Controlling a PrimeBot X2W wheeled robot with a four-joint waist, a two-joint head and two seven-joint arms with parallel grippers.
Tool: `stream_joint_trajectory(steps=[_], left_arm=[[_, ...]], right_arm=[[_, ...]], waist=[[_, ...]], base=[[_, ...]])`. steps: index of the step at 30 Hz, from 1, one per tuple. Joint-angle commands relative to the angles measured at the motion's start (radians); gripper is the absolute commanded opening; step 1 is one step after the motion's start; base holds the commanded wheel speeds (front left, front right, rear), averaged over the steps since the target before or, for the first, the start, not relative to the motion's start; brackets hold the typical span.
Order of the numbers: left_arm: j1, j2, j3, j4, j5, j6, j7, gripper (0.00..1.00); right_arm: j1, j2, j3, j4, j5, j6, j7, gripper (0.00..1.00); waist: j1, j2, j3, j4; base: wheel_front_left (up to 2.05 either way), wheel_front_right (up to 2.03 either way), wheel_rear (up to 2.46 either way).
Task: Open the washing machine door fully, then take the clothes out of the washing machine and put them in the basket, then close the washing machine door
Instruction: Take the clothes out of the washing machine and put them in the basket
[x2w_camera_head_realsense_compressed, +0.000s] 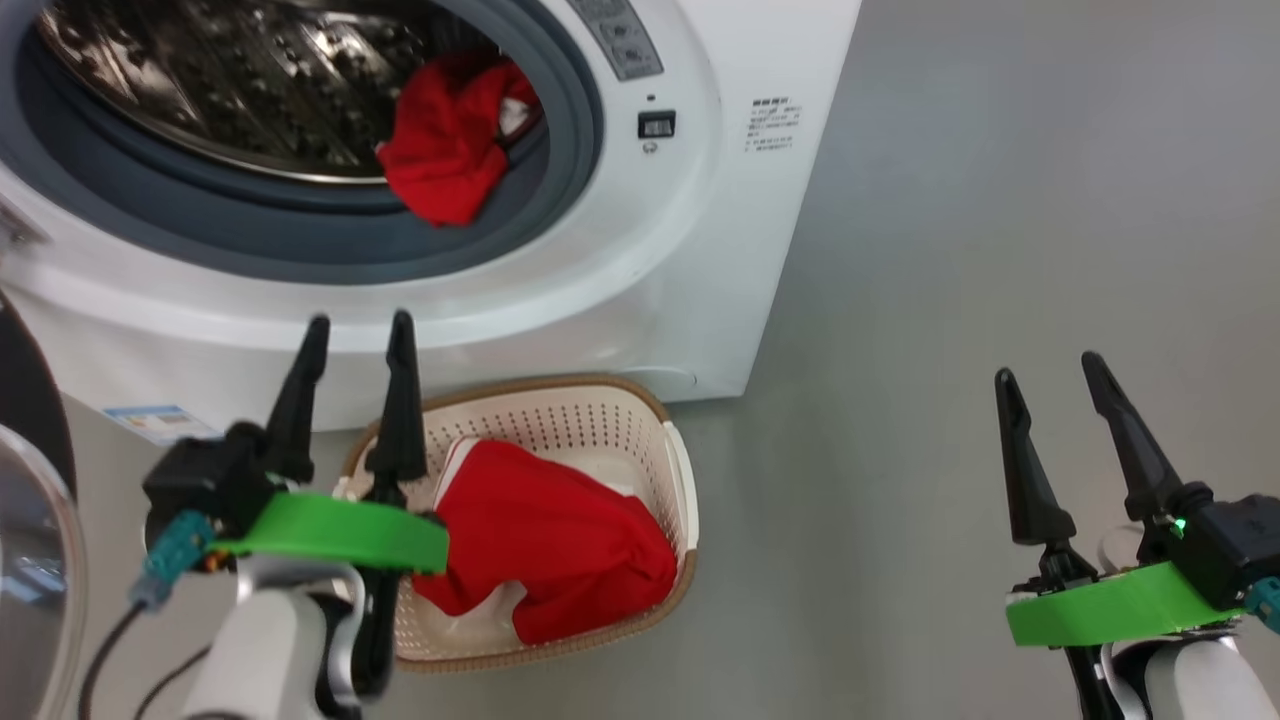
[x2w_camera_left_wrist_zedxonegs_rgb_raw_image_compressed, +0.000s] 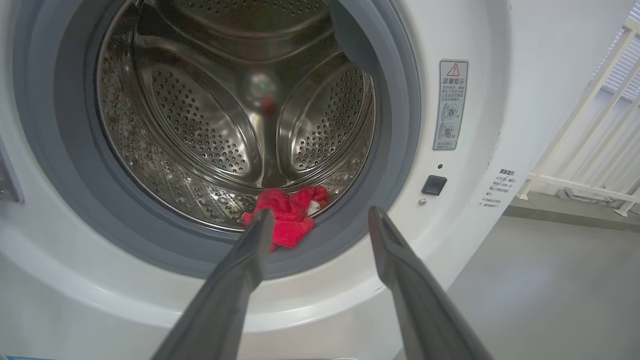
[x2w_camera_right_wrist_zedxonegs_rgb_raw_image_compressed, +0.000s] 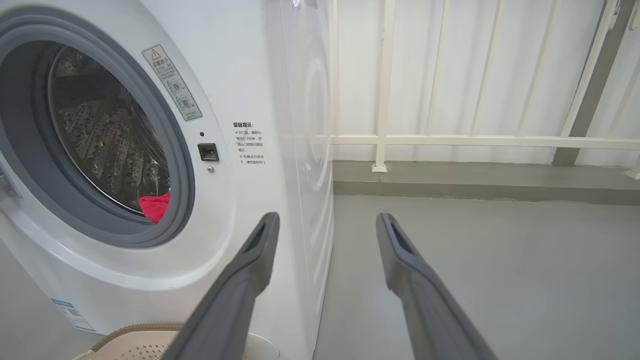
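Lying in two places, the clothes (x2w_camera_head_realsense_compressed: 450, 150) are not yet all out. One red garment (x2w_camera_head_realsense_compressed: 440, 170) is draping over the grey gasket (x2w_camera_head_realsense_compressed: 300, 250) at about 5 o'clock of the drum (x2w_camera_head_realsense_compressed: 250, 90) opening. A second red garment (x2w_camera_head_realsense_compressed: 555, 555) is sitting in the basket (x2w_camera_head_realsense_compressed: 640, 400), which is standing on the floor (x2w_camera_head_realsense_compressed: 950, 250) against the washing machine (x2w_camera_head_realsense_compressed: 700, 250), at 6 o'clock from the opening.

The left gripper (x2w_camera_head_realsense_compressed: 360, 322) is showing over the basket's 9 o'clock rim in the head view, fingers spread with nothing between them. The right gripper (x2w_camera_head_realsense_compressed: 1048, 369) is waiting well apart at 3 o'clock, likewise spread and empty.

Probable faults:
- **Shallow pinch:** the fingers are catching only a fold, so the fabric is slipping and dropping short of the basket.
- **Deep reach:** the fingers are scraping the perforated drum or snagging the gasket.
- **Wide retreat:** the washing machine door (x2w_camera_head_realsense_compressed: 30, 560) is standing open at 9 o'clock, near the left arm, so a wide retreat is risking a knock against its glass.
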Motion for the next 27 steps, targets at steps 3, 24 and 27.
stream_joint_trajectory(steps=[3, 24, 27], left_arm=[[-0.095, 0.026, 0.039, 0.012, 0.01, -0.005, -0.019, 1.0], [-0.495, 0.054, 0.075, 0.329, -0.012, -0.069, -0.043, 1.0], [-0.539, 0.062, 0.079, 0.371, -0.016, -0.076, -0.044, 1.0]], right_arm=[[-0.048, -0.013, 0.027, -0.043, -0.002, 0.006, -0.006, 1.0], [-0.11, -0.013, 0.064, -0.059, -0.019, 0.006, -0.006, 1.0], [-0.115, -0.013, 0.067, -0.058, -0.02, 0.006, -0.006, 1.0]], waist=[[0.0, 0.0, 0.077, -0.012], [0.0, 0.0, 0.227, -0.039], [0.0, 0.0, 0.238, -0.041]], base=[[0.0, 0.0, 0.0], [0.0, 0.0, 0.0], [0.0, 0.0, 0.0]])
